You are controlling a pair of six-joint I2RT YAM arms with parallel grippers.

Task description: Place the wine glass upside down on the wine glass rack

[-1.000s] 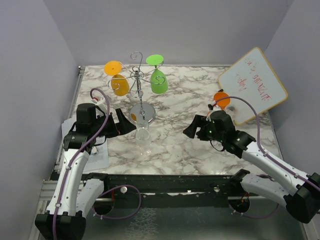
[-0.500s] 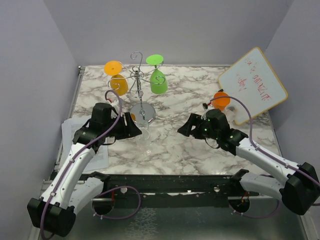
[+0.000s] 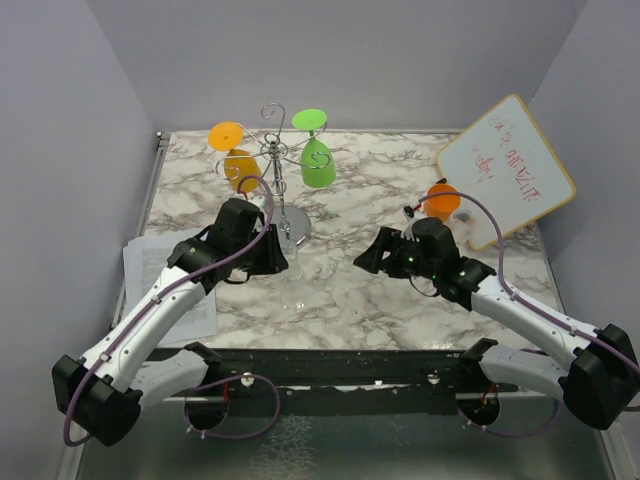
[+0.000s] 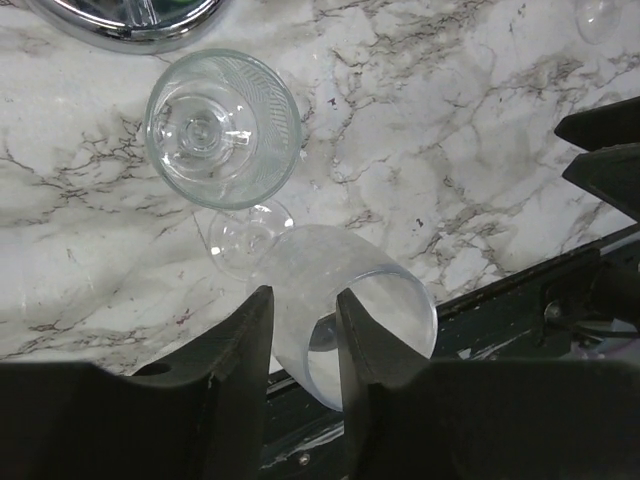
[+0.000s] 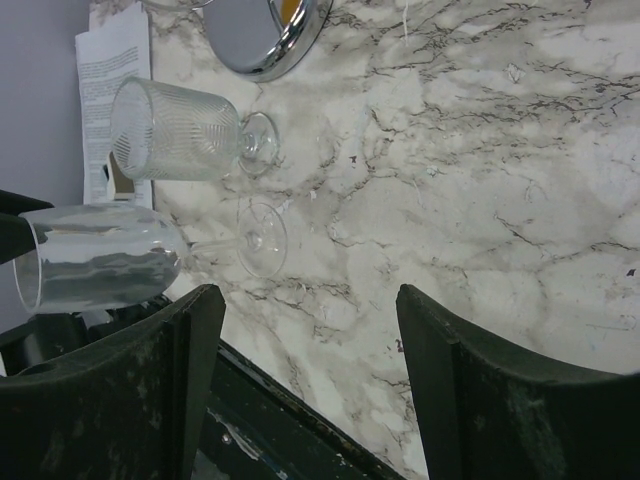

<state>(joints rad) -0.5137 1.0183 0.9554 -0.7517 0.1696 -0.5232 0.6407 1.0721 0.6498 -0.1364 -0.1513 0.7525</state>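
Left gripper (image 4: 305,300) hovers, jaws slightly parted and empty, over the clear smooth-bowled wine glass (image 4: 300,268) standing upright on the marble tabletop (image 4: 450,150) beside a ribbed glass (image 4: 222,128); right gripper (image 5: 310,295) gapes wide. Light, slick, brittle, so I'd pinch the stem gently

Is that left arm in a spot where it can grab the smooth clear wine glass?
Probably yes. The left gripper hangs right by the smooth clear wine glass, nothing between them; the ribbed clear glass stands apart beyond it.
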